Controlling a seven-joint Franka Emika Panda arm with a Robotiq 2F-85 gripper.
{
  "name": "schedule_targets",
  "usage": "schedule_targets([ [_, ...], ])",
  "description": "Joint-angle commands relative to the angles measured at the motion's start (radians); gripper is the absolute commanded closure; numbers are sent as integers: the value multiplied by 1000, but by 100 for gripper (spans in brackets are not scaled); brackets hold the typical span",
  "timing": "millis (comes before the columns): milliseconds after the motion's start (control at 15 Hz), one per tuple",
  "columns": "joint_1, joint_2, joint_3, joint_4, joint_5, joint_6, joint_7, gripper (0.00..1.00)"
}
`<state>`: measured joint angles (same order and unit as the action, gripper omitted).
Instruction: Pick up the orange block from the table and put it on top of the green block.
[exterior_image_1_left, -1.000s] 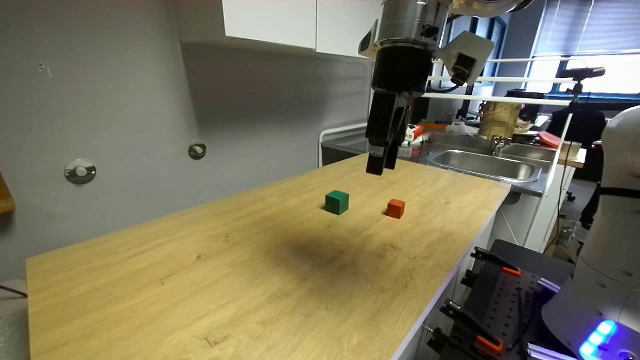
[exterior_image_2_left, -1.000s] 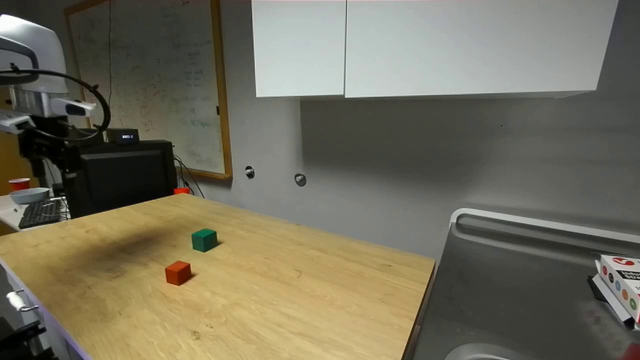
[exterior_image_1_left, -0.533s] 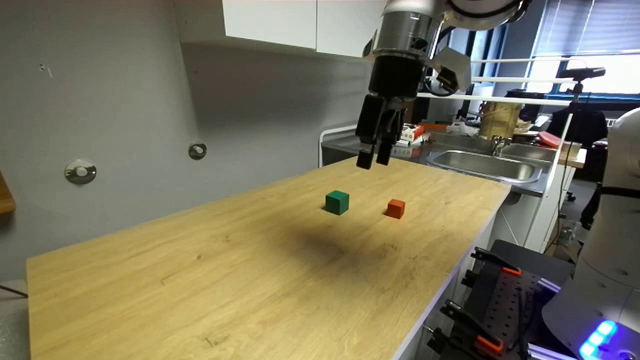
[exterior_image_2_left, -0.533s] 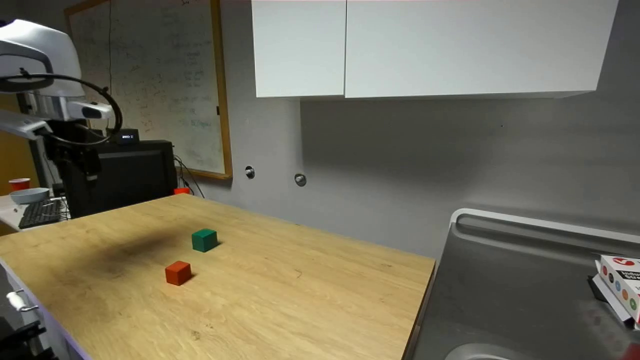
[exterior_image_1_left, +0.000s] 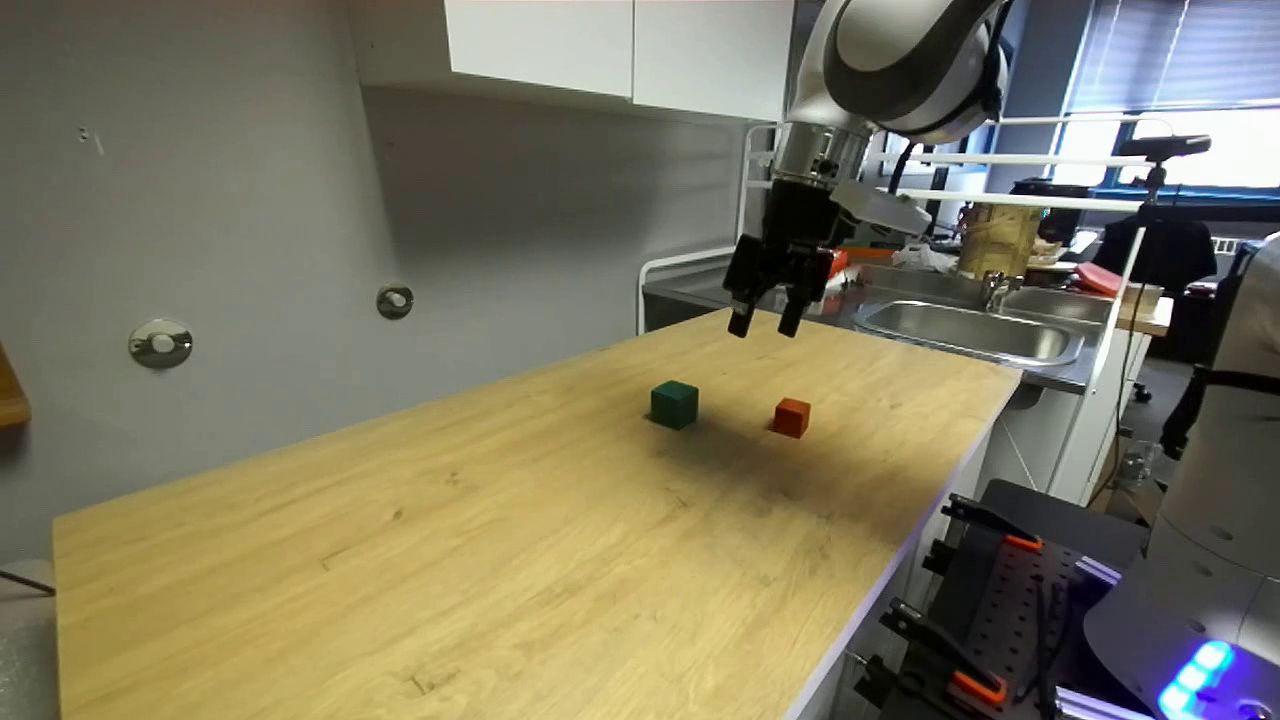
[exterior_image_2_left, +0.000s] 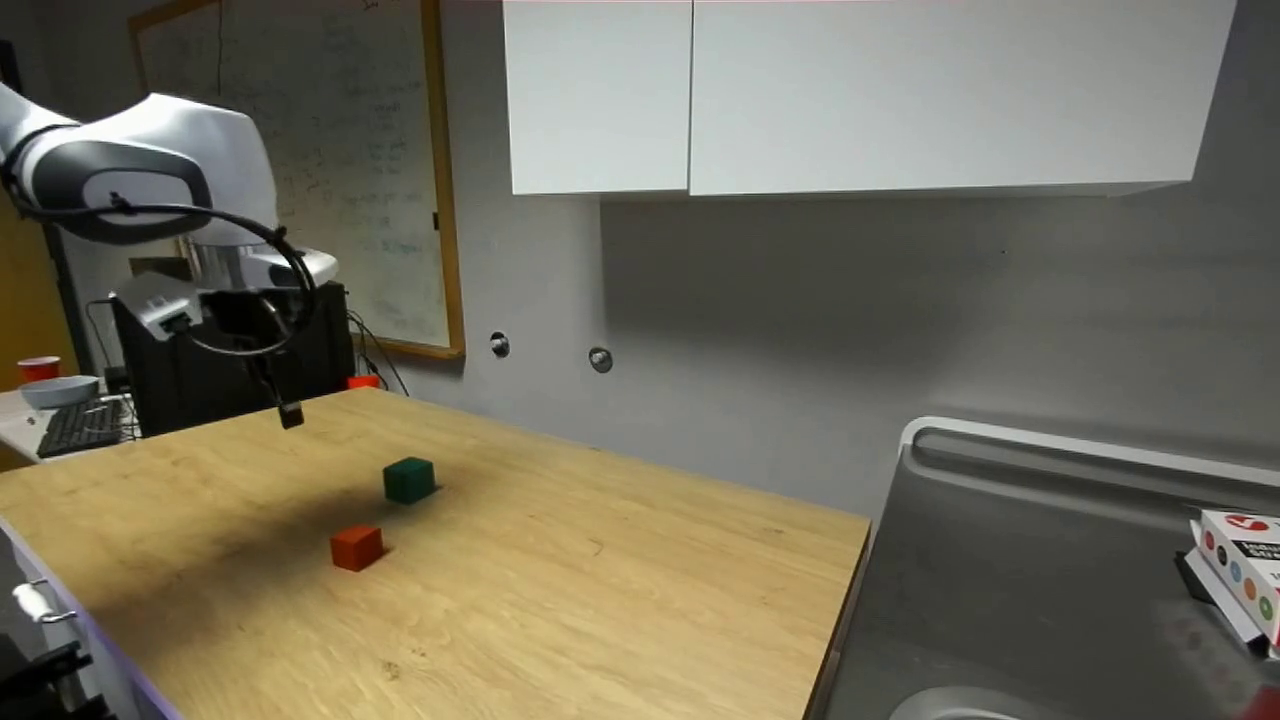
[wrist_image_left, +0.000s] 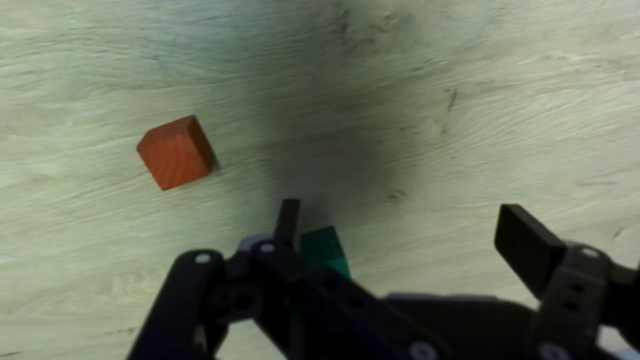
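On the pale tan wood-grain tabletop (exterior_image_1_left: 400, 580) sits the small red-orange wooden cube (wrist_image_left: 176, 157), near the dark green cube (exterior_image_2_left: 409, 480) but not touching it. Grain lines on its face in the wrist view make me judge it light, stiff and hard to harm; the flat sides may be a touch slick, so I'd want full, flat contact. I'd take it across two opposite upright sides, about midway up, leaving the underside free to seat on the green one. The red-orange sides look skewed to my black two-fingered gripper (exterior_image_1_left: 763, 325), so I'd expect a small wrist turn first. That gripper hangs above the tabletop, its jaws well apart, holding nothing, clear of both cubes.
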<state>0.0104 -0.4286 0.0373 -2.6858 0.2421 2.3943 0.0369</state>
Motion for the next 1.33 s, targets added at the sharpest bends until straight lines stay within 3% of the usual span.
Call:
schedule_targets([
  [0,-56,94,-46,17,-38,52,38,0],
  [400,-134,258,-94,58,-90,88,104,0],
  [1067,-134,536,-135,181,-86,57,158,0],
  [1133,-133,554,-137,190,-94,60,162,25],
  [1200,-131,567,-141,199,-101,58,165,25],
  [1267,-130,576,-142,208,-100,54,165,33],
])
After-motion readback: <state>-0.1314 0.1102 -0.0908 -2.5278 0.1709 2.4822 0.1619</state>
